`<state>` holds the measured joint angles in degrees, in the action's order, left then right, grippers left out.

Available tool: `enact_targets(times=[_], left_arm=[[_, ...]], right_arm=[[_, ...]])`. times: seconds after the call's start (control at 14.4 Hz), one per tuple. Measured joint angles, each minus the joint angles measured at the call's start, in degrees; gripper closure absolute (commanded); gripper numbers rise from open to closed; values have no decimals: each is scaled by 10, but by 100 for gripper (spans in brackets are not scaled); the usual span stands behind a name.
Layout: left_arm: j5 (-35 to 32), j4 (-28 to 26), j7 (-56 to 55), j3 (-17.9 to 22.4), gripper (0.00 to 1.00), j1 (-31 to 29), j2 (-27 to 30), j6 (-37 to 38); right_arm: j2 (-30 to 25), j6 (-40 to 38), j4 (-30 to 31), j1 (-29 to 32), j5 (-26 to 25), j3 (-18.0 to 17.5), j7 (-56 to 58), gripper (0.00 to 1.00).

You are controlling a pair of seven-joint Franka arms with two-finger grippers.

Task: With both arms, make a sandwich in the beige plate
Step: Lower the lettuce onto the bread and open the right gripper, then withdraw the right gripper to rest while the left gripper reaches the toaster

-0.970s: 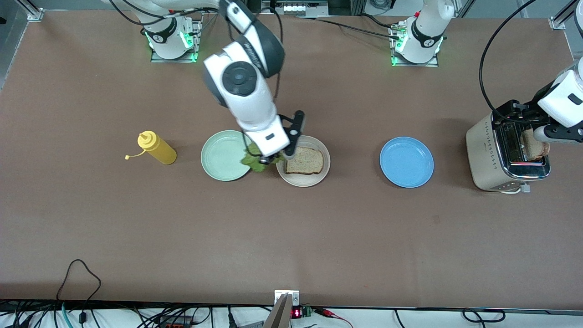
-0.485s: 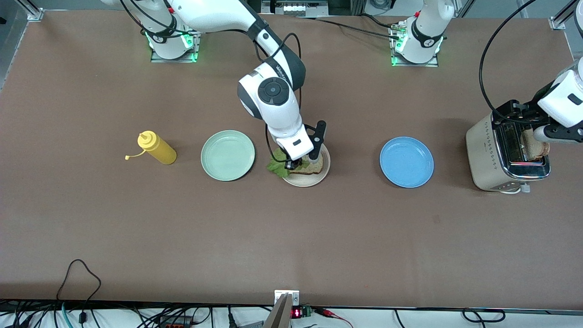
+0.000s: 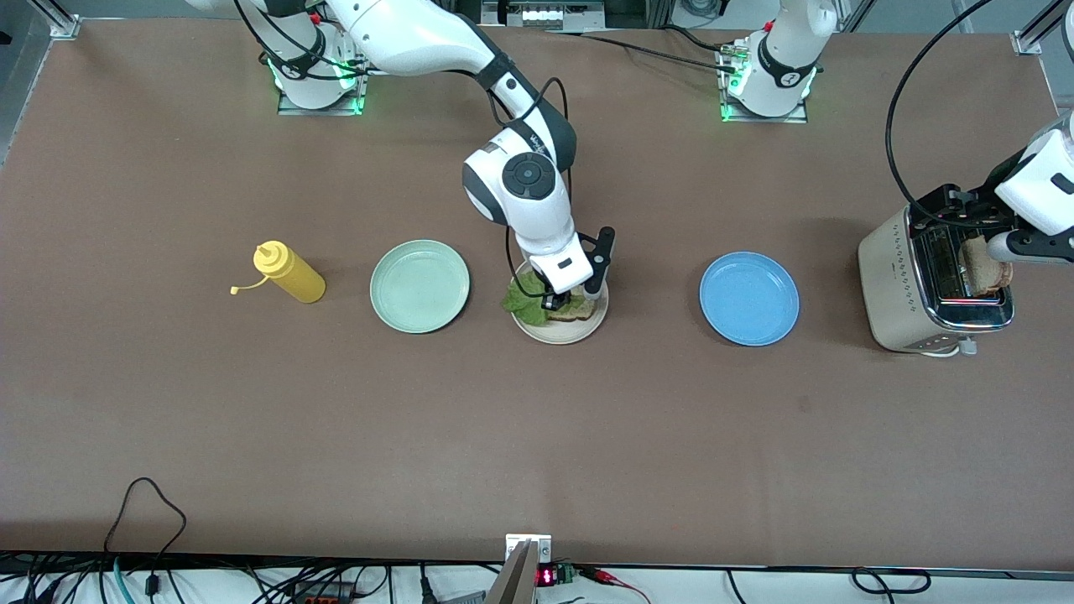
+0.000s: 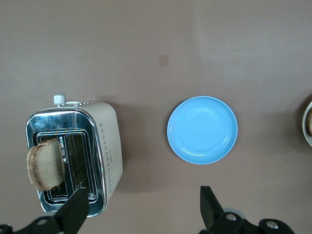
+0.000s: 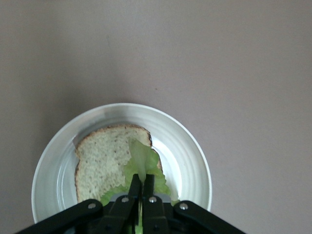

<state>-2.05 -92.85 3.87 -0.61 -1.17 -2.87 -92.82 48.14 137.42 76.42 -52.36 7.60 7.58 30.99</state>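
The beige plate (image 3: 558, 334) holds one bread slice (image 3: 581, 309). My right gripper (image 3: 550, 302) is over it, shut on the green lettuce leaf (image 3: 524, 304), which hangs onto the slice and over the plate's edge toward the mint plate. In the right wrist view the gripper (image 5: 142, 183) pinches the lettuce (image 5: 144, 163) over the bread (image 5: 100, 161) on the plate (image 5: 195, 156). A second bread slice (image 3: 986, 267) stands out of the toaster (image 3: 902, 285). My left gripper (image 3: 982, 231) is open above the toaster; the left wrist view shows it (image 4: 145, 209) empty, with the slice (image 4: 45, 163) in the slot.
A mint green plate (image 3: 419, 286) lies beside the beige plate toward the right arm's end, with a yellow squeeze bottle (image 3: 289, 273) past it. A blue plate (image 3: 749, 299) lies between the beige plate and the toaster, also in the left wrist view (image 4: 202, 129).
My right gripper has carried the lettuce from the mint plate's edge to over the beige plate and come lower onto the bread. The left arm has stayed still.
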Motion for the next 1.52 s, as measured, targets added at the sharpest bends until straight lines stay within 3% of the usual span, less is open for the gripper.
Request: enact_targets(times=[0.21, 0.28, 0.35, 0.42, 0.76, 0.97, 1.18, 1.52], left_arm=[[0, 0, 0, 0, 0, 0, 0, 0], [0, 0, 0, 0, 0, 0, 0, 0], [0, 0, 0, 0, 0, 0, 0, 0], [0, 0, 0, 0, 0, 0, 0, 0], [0, 0, 0, -1, 0, 0, 0, 0], [0, 0, 0, -1, 0, 1, 0, 0], [0, 0, -1, 0, 0, 0, -4, 13], [0, 15, -2, 8, 0, -19, -40, 25]], right_arm=[[12, 16, -9, -4, 0, 0, -13, 99], [15, 21, -12, -4, 0, 0, -21, 90], [18, 27, -14, -5, 0, 0, -29, 26], [21, 33, -14, -7, 0, 0, -36, 0], [25, 36, -21, -18, 0, 2, -44, 0], [11, -22, -36, -16, 0, 13, -49, 0], [-36, -96, -47, -10, 0, 34, -65, 0], [-138, -236, -48, 14, 0, 106, -66, 0]])
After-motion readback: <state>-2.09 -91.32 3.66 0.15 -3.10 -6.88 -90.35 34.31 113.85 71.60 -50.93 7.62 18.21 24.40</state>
